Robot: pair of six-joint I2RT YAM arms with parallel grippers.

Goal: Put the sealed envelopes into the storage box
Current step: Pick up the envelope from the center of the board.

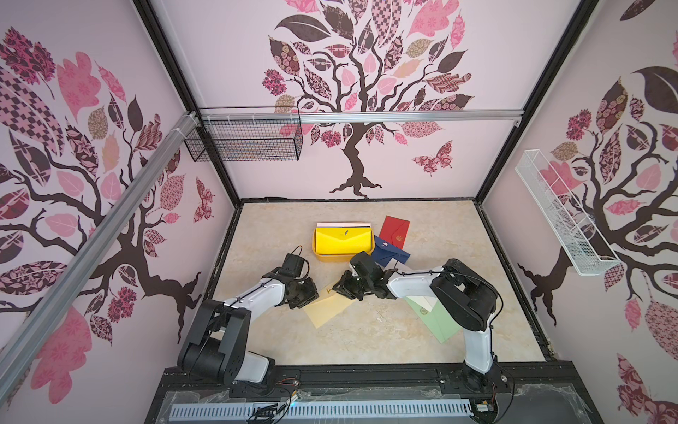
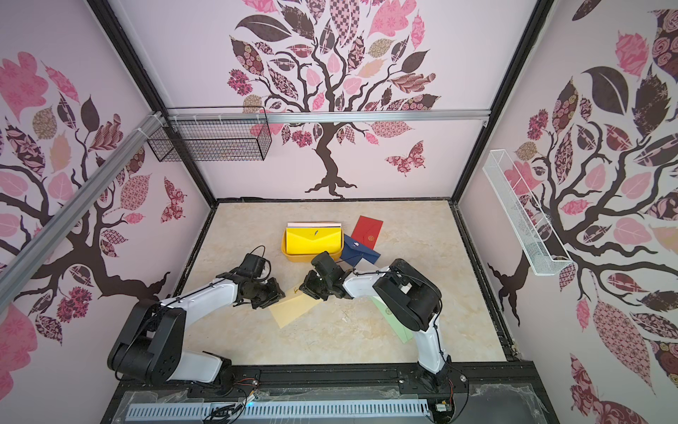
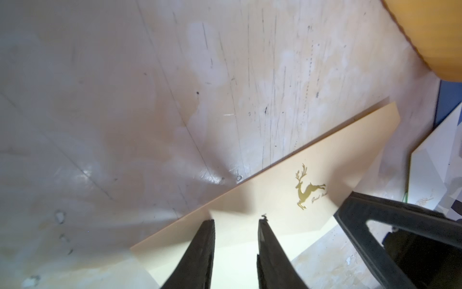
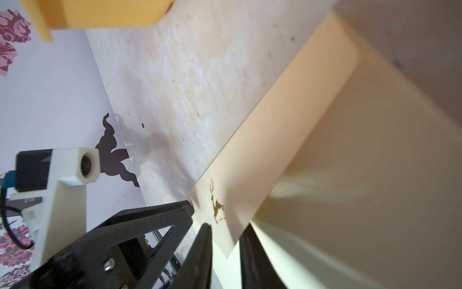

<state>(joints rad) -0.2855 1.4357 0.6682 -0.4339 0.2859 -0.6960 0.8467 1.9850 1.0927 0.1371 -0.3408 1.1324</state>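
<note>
A cream envelope (image 1: 328, 307) (image 2: 293, 307) with a gold deer emblem lies on the table between both grippers. My left gripper (image 3: 236, 221) (image 1: 307, 299) is open, its fingers apart over one end of the envelope (image 3: 287, 200). My right gripper (image 4: 228, 225) (image 1: 339, 287) is at the other end, fingers apart, with the pointed tip of the envelope's (image 4: 325, 150) flap between them. The yellow-orange storage box (image 1: 343, 258) (image 2: 312, 258) holds an upright yellow envelope (image 1: 343, 240), with pale ones behind it. Red (image 1: 394, 230), navy (image 1: 390, 253) and light green (image 1: 436, 325) envelopes lie on the table.
A black wire basket (image 1: 249, 139) hangs on the back wall at the left. A white mesh tray (image 1: 561, 216) hangs on the right wall. The right arm (image 1: 462, 293) reaches over the light green envelope. Both grippers stand close together just in front of the box.
</note>
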